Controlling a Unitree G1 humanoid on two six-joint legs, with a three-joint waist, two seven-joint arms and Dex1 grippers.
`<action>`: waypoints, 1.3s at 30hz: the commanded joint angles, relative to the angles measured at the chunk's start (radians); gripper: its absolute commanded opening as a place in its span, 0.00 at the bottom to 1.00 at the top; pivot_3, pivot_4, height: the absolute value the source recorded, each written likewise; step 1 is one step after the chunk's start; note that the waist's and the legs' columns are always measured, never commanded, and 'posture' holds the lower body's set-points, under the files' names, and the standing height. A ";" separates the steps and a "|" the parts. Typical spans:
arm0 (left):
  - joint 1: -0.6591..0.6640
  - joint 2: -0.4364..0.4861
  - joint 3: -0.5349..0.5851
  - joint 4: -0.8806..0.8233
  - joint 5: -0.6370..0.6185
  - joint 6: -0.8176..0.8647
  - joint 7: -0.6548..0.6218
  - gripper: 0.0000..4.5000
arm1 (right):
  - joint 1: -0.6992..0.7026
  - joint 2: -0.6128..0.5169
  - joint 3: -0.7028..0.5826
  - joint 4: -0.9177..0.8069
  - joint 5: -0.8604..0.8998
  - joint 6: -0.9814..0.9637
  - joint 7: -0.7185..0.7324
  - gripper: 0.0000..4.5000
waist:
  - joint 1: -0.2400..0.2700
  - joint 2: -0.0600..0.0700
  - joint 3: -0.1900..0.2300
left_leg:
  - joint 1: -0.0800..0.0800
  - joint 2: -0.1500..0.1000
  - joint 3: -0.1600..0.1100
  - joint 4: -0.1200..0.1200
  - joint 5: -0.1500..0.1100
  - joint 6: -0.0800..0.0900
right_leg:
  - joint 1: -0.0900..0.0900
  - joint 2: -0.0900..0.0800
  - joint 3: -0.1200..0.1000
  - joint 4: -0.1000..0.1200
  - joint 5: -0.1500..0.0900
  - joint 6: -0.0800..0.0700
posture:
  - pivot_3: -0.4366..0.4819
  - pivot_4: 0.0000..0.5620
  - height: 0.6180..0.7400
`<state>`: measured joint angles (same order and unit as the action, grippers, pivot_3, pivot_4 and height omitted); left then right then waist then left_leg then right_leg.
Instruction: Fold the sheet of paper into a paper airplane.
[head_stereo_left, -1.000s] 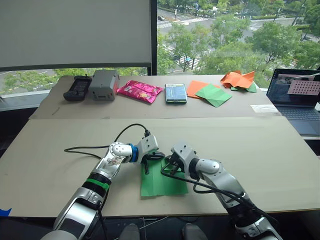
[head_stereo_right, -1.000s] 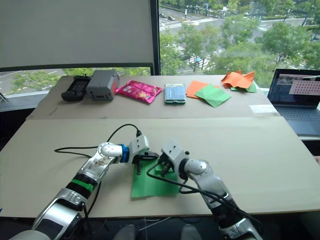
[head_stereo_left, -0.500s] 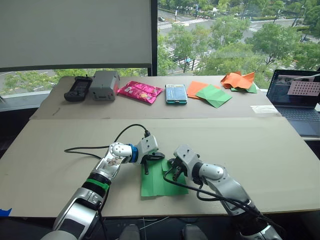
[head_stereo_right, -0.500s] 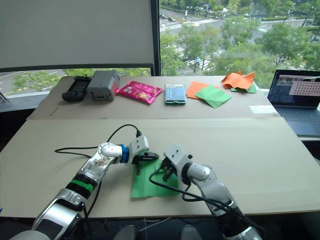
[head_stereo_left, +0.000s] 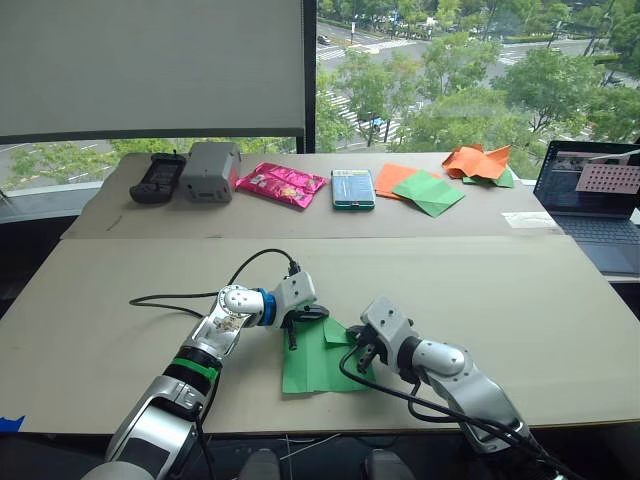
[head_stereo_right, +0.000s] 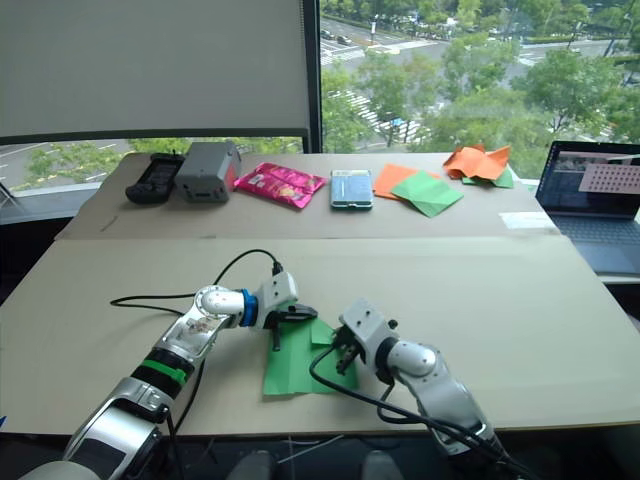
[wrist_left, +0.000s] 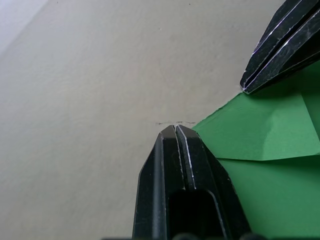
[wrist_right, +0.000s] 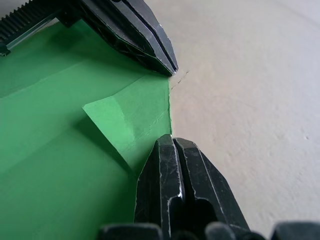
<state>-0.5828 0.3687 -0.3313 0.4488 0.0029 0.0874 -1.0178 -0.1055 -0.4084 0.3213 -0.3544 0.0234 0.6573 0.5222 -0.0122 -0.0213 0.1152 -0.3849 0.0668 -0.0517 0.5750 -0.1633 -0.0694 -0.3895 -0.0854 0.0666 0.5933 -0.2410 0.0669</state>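
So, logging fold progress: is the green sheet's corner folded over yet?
Yes: one corner of the sheet of paper lies folded over as a small flap.

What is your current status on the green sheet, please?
Left gripper shut, tip at the sheet of paper's far corner. Right gripper shut at its edge. One corner flap folded over. Nothing in the way.

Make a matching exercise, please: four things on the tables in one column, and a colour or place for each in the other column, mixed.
Things:
1. sheet of paper
2. snack packet
3. laptop
4. crumpled paper shape

Descriptions:
A. pink
B. orange
C. far right edge
D. bright green, under both pincers

Pairs: 1-D, 2-A, 3-C, 4-B
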 joint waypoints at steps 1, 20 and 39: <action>0.021 0.022 -0.013 0.024 0.030 0.009 -0.006 0.00 | 0.080 -0.045 0.004 0.043 -0.002 0.090 0.008 0.00 | 0.000 -0.001 -0.001 | 0.000 0.000 0.000 0.000 0.000 0.000 | 0.000 0.000 0.000 0.000 0.000 0.000 | 0.48 0.27 0.82; 0.009 0.013 -0.016 0.048 0.031 -0.013 -0.013 0.00 | 0.136 -0.083 -0.056 -0.055 0.034 0.131 -0.009 0.00 | 0.001 -0.006 -0.001 | -0.001 -0.003 0.001 0.000 0.000 0.000 | 0.000 -0.005 -0.001 -0.003 -0.001 0.001 | 0.48 0.27 0.82; 0.037 0.065 0.091 -0.191 -0.083 0.078 -0.050 0.00 | 0.016 0.026 -0.096 -0.171 0.161 -0.122 0.040 0.00 | -0.007 -0.001 0.016 | -0.006 -0.002 0.001 -0.002 0.000 0.000 | -0.007 -0.004 -0.001 -0.004 -0.001 0.001 | 0.48 0.27 0.82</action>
<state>-0.5414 0.4222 -0.2773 0.3264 -0.0443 0.1421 -1.0622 -0.0733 -0.3816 0.2144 -0.5160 0.1954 0.5535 0.5644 -0.0190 -0.0227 0.1310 -0.3915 0.0646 -0.0503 0.5730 -0.1633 -0.0694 -0.3963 -0.0894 0.0651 0.5899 -0.2421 0.0678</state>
